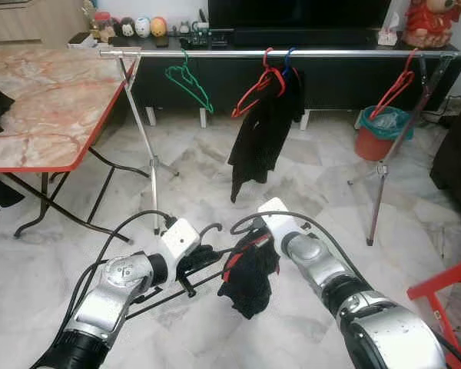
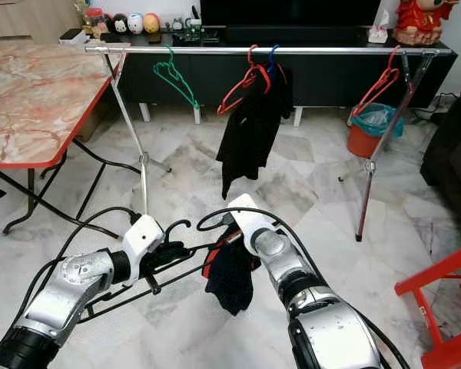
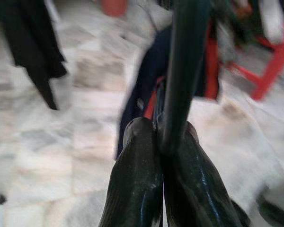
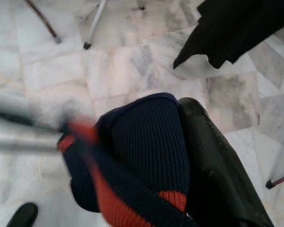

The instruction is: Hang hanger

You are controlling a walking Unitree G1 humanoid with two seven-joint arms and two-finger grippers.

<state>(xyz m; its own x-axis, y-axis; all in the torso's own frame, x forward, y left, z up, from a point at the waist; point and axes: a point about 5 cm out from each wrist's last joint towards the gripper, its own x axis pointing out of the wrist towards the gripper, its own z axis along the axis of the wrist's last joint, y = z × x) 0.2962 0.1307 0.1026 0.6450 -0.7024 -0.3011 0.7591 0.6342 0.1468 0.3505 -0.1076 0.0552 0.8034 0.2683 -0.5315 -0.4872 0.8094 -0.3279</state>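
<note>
Left pincer [image 3: 163,142] clamped on black hanger [image 2: 169,261], right pincer [image 1: 255,247] gripping navy-red garment [image 1: 250,280]

The left gripper [image 3: 168,142] has its two glossy black fingers [image 3: 137,184] pressed together around a dark, smooth rod of a black hanger [image 3: 182,71], which runs away from the fingertips. Just beyond the rod hangs a blurred dark navy knitted garment with red trim [image 3: 146,80]. Below lies a pale marble tiled floor [image 3: 61,142] with grey veining. A black cloth [image 3: 31,42] hangs well off to one side, and a red metal frame [image 3: 270,71] stands on the opposite side, both out of focus.
</note>
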